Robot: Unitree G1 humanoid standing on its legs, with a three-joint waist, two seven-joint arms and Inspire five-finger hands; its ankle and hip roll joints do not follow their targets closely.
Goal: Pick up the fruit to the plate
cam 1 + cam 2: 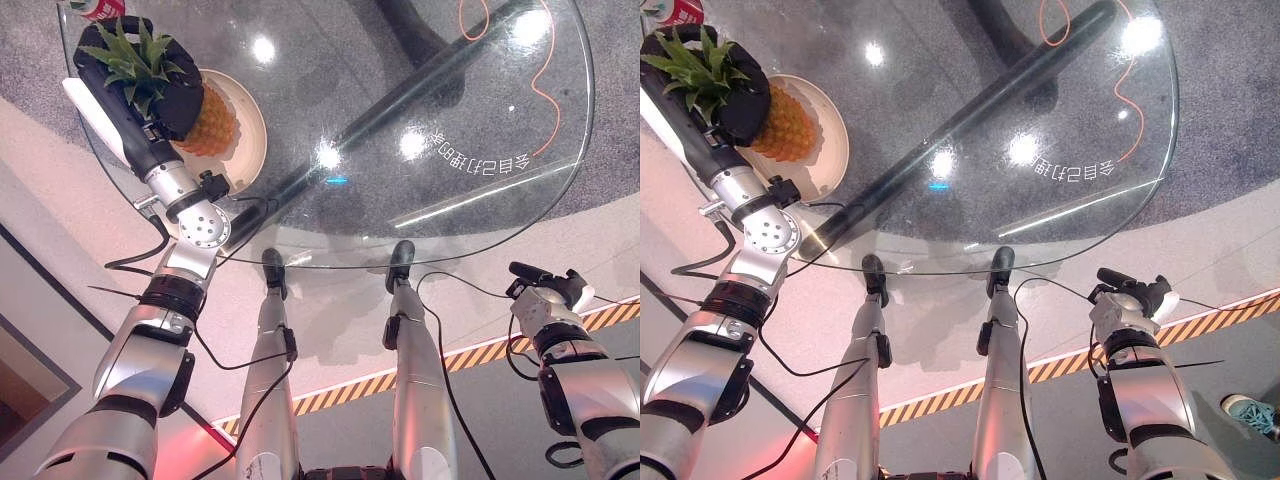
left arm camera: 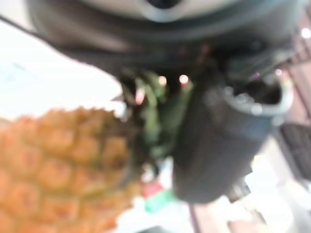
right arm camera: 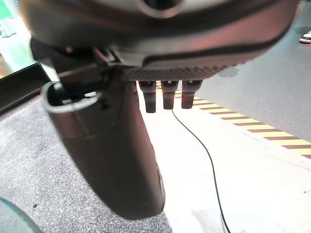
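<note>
A pineapple lies over the cream plate at the far left of the round glass table. My left hand is shut on the pineapple, with its dark fingers wrapped around the top of the fruit, where the green leaves stick out. In the left wrist view the orange fruit sits right beside the thumb. I cannot tell whether the fruit rests on the plate. My right hand hangs below the table's near right edge, fingers relaxed and holding nothing.
A red and green object stands at the table's far left edge behind the plate. The table's dark base and an orange cable show through the glass. Striped floor tape runs below, and a shoe stands at the right.
</note>
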